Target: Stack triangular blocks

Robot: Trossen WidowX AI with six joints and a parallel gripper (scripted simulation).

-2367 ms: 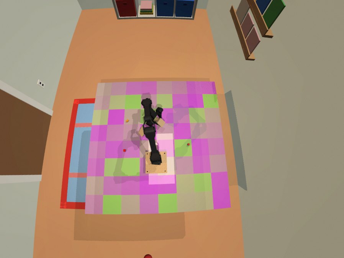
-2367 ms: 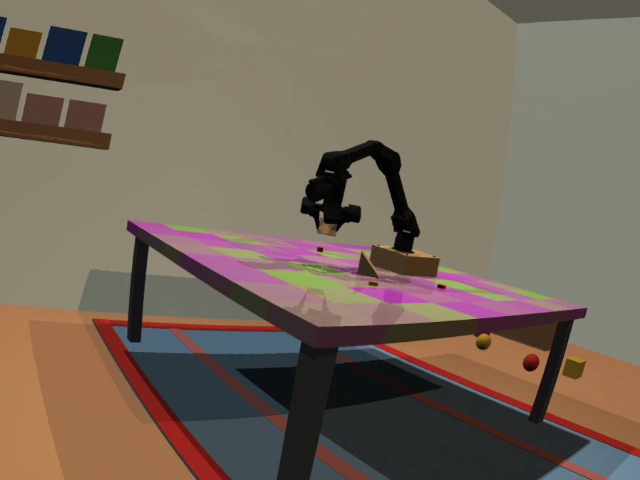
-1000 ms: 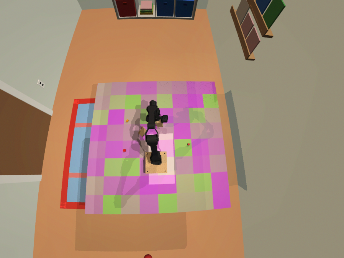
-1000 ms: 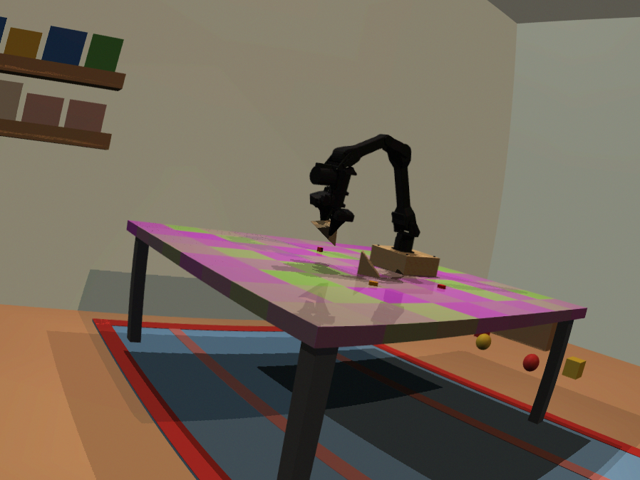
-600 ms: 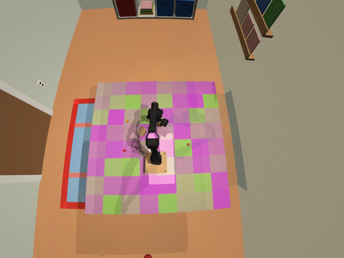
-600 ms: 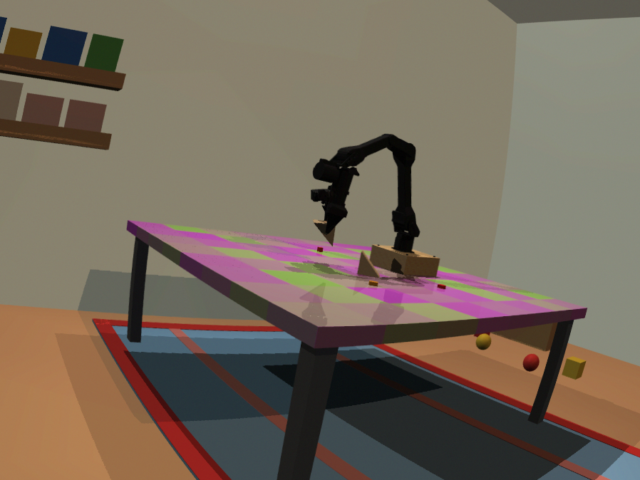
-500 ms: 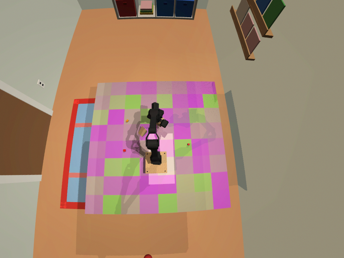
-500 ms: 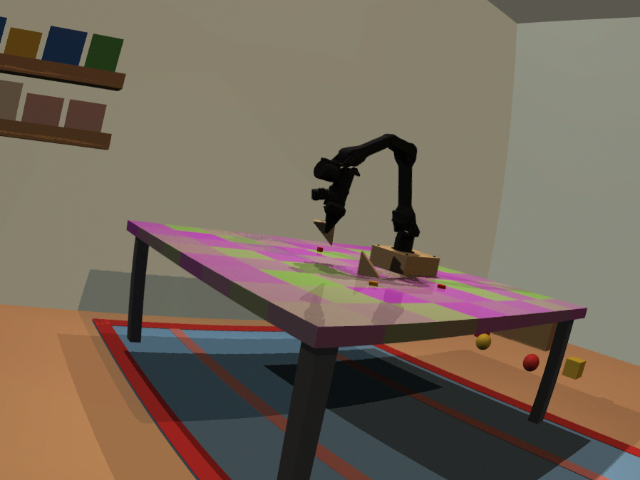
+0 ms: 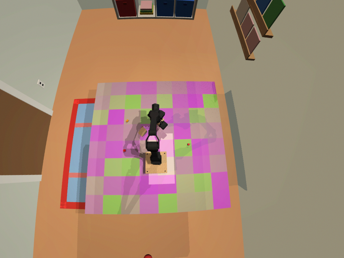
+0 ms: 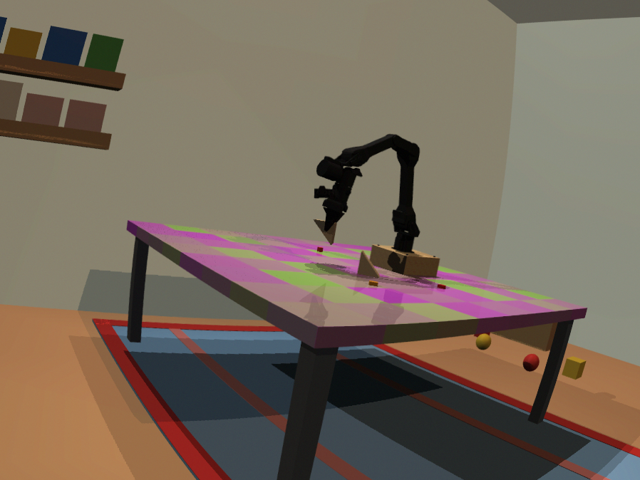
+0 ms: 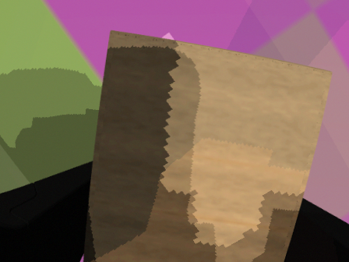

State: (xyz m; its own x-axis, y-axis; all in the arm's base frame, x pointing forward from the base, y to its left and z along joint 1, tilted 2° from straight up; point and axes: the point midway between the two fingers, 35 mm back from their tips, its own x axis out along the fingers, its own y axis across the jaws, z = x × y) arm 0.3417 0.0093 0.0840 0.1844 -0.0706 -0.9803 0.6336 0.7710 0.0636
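Observation:
One wooden triangular block (image 9: pixel 142 131) (image 10: pixel 367 265) rests on the table, its sloped face toward the upper right in the exterior view. My gripper (image 10: pixel 327 227) (image 11: pixel 188 182) is shut on the other wooden triangular block (image 10: pixel 331 236) (image 11: pixel 241 113), held in the air above the table and left of the resting block in the exterior view. The held block's pointed end hangs down, and its slope appears to face lower left there. The blocks are apart. The arm mostly hides the held block in the top view. The resting block is not identifiable in the wrist view.
The checkered table (image 9: pixel 111 202) (image 10: pixel 207 268) carries the arm's wooden base (image 9: pixel 155 170) (image 10: pixel 382 258). A small orange piece (image 9: pixel 127 120) (image 10: pixel 373 283) and one red piece (image 9: pixel 124 150) (image 10: pixel 441 286) lie nearby. Another red piece (image 9: pixel 188 144) (image 10: pixel 320 249) lies on the other side of the arm.

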